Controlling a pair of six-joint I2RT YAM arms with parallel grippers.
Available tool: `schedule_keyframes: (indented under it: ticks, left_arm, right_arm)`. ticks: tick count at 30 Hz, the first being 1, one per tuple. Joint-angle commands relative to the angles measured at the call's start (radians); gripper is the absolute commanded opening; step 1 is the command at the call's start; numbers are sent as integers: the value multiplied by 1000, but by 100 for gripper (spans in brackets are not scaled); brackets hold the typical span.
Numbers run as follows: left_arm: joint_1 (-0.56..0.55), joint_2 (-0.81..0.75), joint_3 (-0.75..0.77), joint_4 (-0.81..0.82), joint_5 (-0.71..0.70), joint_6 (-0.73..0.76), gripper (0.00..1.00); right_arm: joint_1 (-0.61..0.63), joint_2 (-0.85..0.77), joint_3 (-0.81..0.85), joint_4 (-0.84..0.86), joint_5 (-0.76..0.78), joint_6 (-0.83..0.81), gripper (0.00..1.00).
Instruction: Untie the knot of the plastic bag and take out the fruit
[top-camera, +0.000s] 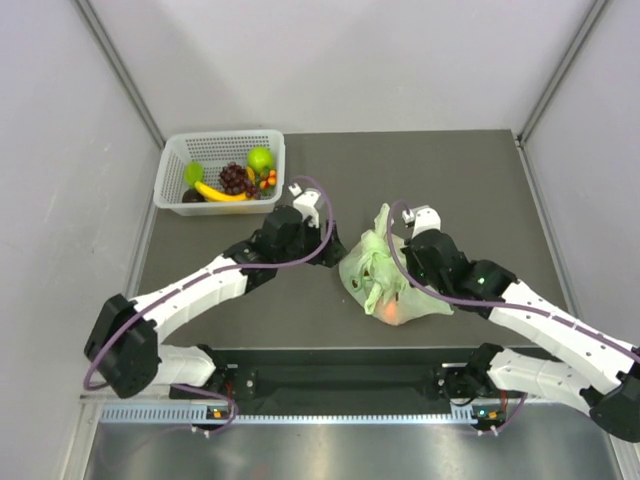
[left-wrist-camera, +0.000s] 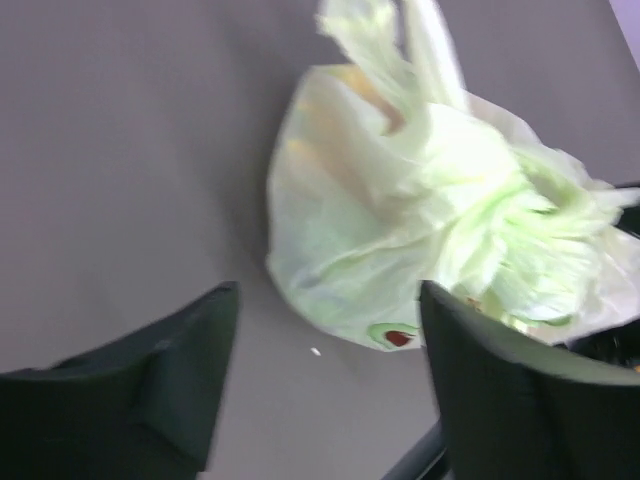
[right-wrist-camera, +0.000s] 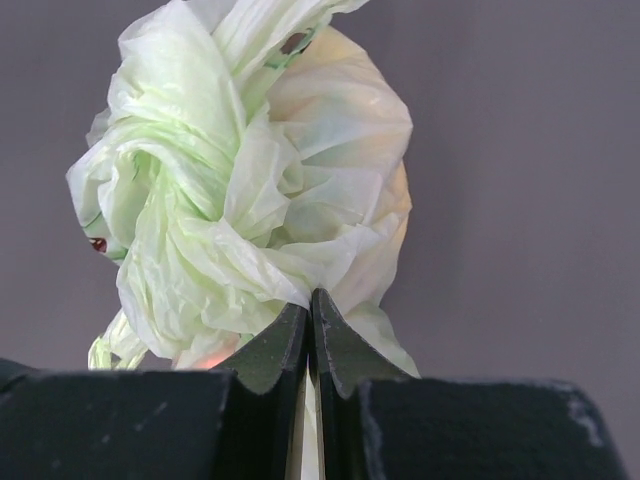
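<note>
The pale green plastic bag (top-camera: 385, 285) lies crumpled on the dark table between my two arms. Its knot (right-wrist-camera: 200, 225) is a twisted bunch of handle plastic on top, and it also shows in the left wrist view (left-wrist-camera: 500, 225). An orange-red fruit (top-camera: 392, 315) glows through the bag's near side; the rest of its contents are hidden. My right gripper (right-wrist-camera: 310, 300) is shut on a fold of the bag just beside the knot. My left gripper (left-wrist-camera: 330, 300) is open and empty, raised over the table left of the bag, not touching it.
A white lattice basket (top-camera: 172, 158) stands at the back left. It holds a yellow banana bunch (top-camera: 220, 192), dark grapes (top-camera: 235, 178), a light green apple (top-camera: 260, 158) and a green piece (top-camera: 193, 172). Grey walls close in both sides.
</note>
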Motion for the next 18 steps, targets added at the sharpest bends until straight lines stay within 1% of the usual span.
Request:
schedule_keyframes:
  ticks: [1,4,7,9,10,11,16,17,18]
  left_arm:
    - [-48,56,96,95,135,33,82]
    - [-79,91,128,111,126,34,85]
    - [-84,119,134,153,133,16,87]
    - [-87,156,158,162,130,11,92]
    - [-90,171,168,159,121,13,94]
    - [-93,186,192,138,83,11,95]
    - [-108,275,243,95,-17,16,95]
    - [-108,285,252,93,-25,16,94]
    - [-111,301,257,92,-29,16,90]
  right_arm:
    - [0,14,6,66,-72,-41,3]
    - [3,23,11,72,-86,-51,3]
    - [9,29,9,72,-93,-57,3]
    - [9,31,6,74,-95,-61,2]
    - [9,32,6,72,-99,-62,2]
    - [12,32,6,74,-99,-64,2]
    - [16,32,8,77,-105,-70,1]
    - [18,31,8,78,-106,-68,1]
    - [18,32,8,78,-106,-68,1]
